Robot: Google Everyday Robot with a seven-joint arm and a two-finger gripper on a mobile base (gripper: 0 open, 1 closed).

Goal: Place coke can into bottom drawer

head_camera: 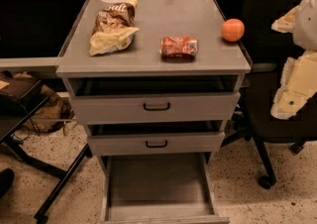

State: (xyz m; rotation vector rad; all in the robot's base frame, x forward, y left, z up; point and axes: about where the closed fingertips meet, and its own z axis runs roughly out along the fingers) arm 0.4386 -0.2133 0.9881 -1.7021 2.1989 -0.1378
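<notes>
The coke can (179, 47) lies on its side on the grey cabinet top (163, 17), near the front edge, right of centre. The bottom drawer (157, 183) is pulled out wide below the two upper drawers, and its plain grey floor is bare. My gripper (295, 82) shows as cream-white parts at the right edge of the view. It is well to the right of the cabinet, apart from the can and higher than the cabinet top.
A brown-and-yellow chip bag (114, 27) lies at the top's left. A round orange fruit (233, 29) sits near the right edge. The top drawer (156, 106) and middle drawer (156, 143) stand slightly open. A black office chair (277, 114) stands to the right, and dark table legs (59, 188) to the left.
</notes>
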